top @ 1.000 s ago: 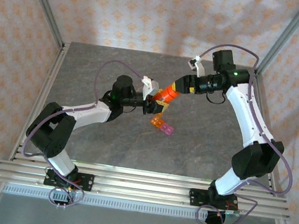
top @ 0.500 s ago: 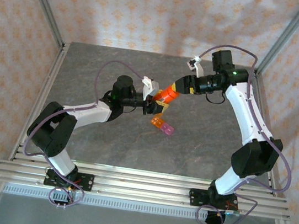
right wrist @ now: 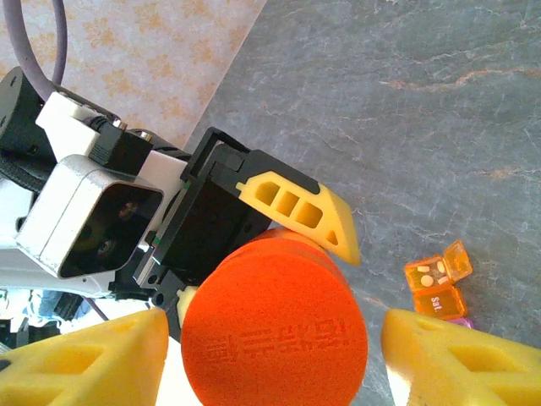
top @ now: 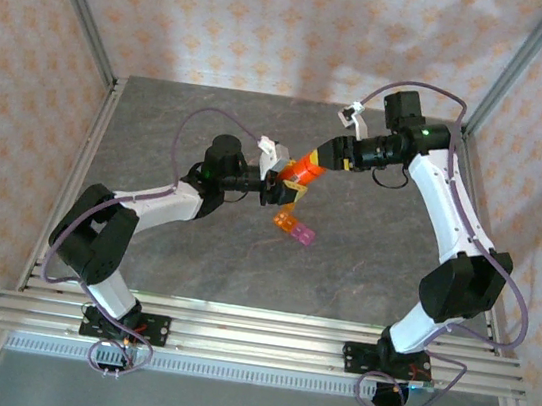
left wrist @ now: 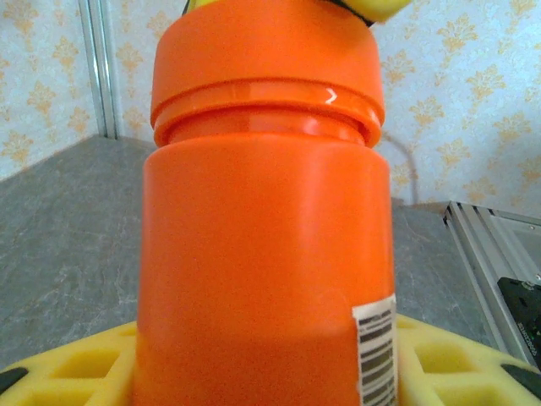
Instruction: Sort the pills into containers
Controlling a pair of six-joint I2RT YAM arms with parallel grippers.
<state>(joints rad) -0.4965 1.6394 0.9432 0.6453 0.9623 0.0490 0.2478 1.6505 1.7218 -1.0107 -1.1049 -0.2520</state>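
The left gripper is shut on the body of an orange pill bottle, holding it tilted above the table. In the left wrist view the bottle fills the frame, with yellow fingers at both lower sides. My right gripper stands open around the bottle's cap, a small gap showing on each side of it. The containers lie on the table just below the bottle. Their orange end cell has its lid open, with small white pills inside.
The grey stone-patterned table is fenced by aluminium posts and patterned walls. A rail runs along the near edge. The two arms meet over the table's middle.
The right gripper's jaws have drawn closer around the cap. The left arm and the bottle have barely moved.
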